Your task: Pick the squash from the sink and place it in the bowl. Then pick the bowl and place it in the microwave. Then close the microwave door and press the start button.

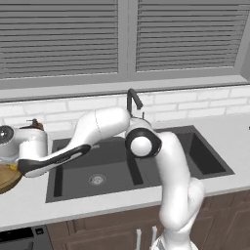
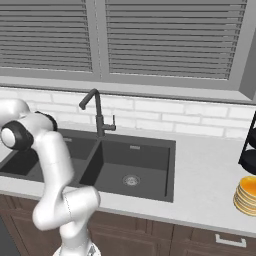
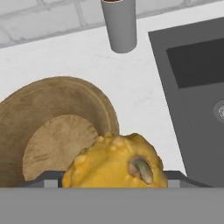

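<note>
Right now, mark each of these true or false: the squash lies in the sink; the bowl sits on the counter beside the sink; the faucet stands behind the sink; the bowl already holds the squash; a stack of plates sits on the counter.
1. The squash lies in the sink. False: it is up at the tool, by the bowl's rim.
2. The bowl sits on the counter beside the sink. True.
3. The faucet stands behind the sink. True.
4. The bowl already holds the squash. False: its inside is bare.
5. A stack of plates sits on the counter. True.
</note>
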Tool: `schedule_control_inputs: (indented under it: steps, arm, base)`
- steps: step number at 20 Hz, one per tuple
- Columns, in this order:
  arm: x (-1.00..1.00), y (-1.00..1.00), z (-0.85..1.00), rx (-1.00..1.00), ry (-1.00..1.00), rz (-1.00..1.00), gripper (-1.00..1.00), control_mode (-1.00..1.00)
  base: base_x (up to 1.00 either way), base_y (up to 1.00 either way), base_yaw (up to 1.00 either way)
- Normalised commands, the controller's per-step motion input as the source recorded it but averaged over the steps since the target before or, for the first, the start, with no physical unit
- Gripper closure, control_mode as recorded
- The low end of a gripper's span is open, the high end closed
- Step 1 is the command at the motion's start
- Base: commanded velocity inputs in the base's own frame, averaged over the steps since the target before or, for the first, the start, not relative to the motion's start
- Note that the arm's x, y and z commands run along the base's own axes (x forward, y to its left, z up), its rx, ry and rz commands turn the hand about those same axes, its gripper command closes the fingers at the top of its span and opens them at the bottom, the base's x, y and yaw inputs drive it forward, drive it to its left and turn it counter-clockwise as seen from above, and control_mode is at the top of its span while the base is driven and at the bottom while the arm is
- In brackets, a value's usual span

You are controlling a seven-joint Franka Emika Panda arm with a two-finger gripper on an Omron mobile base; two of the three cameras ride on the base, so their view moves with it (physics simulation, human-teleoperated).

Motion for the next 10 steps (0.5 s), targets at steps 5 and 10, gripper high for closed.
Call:
schedule_control_inputs:
  steps: [5, 10]
  arm:
    - [0.04, 0.17, -0.17, 0.00, 0.00, -0.05, 1.00, -1.00]
    - [0.19, 0.15, -0.20, 0.00, 0.02, -0.05, 1.00, -1.00]
  base:
    - [0.00, 0.00, 0.00]
    - [0.00, 0.00, 0.00]
